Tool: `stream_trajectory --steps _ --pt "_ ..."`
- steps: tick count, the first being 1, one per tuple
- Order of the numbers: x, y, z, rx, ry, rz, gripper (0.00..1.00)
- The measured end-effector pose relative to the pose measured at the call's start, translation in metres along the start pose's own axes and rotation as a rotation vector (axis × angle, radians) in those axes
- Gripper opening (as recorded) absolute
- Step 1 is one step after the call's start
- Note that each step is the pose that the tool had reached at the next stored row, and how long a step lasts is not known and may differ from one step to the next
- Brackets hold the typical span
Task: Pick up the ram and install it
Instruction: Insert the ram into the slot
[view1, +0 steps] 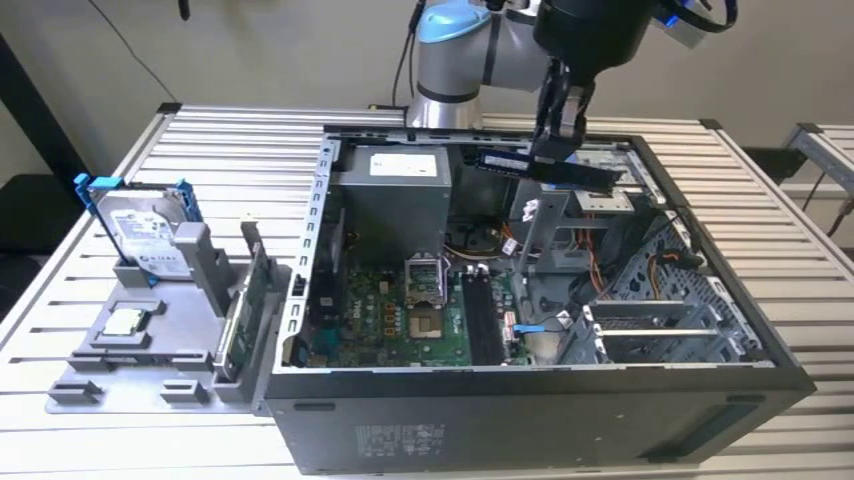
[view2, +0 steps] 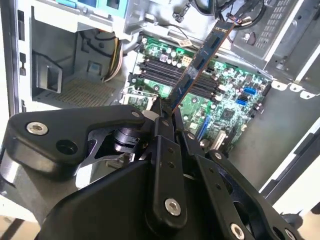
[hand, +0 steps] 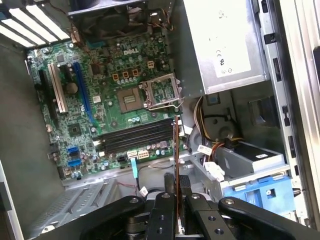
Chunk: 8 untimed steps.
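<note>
Hanging above the open computer case (view1: 534, 420), the gripper (view1: 558, 148) has its fingers clamped on the ram (view1: 514, 162). In the exterior view, the power supply (view1: 394, 195) lies at nine o'clock of it, the drive cage (view1: 587, 215) at five, the memory slots (view1: 481, 315) at seven, with cables (view1: 481, 243) between.

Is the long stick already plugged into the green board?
No, in the exterior view the claw holds the ram up in the air over the open computer case.
</note>
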<state>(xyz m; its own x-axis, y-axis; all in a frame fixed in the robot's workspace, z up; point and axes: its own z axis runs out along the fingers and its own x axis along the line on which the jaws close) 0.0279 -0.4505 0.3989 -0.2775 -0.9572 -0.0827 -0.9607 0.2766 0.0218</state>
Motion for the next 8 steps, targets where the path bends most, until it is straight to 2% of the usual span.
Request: stream_trajectory --steps 3,8 --pt "0.0000 -0.0001 0.0000 0.0016 -0.0004 0.019 0.15" --pt "0.0000 -0.0001 0.0000 0.0031 -0.0010 0.019 0.15"
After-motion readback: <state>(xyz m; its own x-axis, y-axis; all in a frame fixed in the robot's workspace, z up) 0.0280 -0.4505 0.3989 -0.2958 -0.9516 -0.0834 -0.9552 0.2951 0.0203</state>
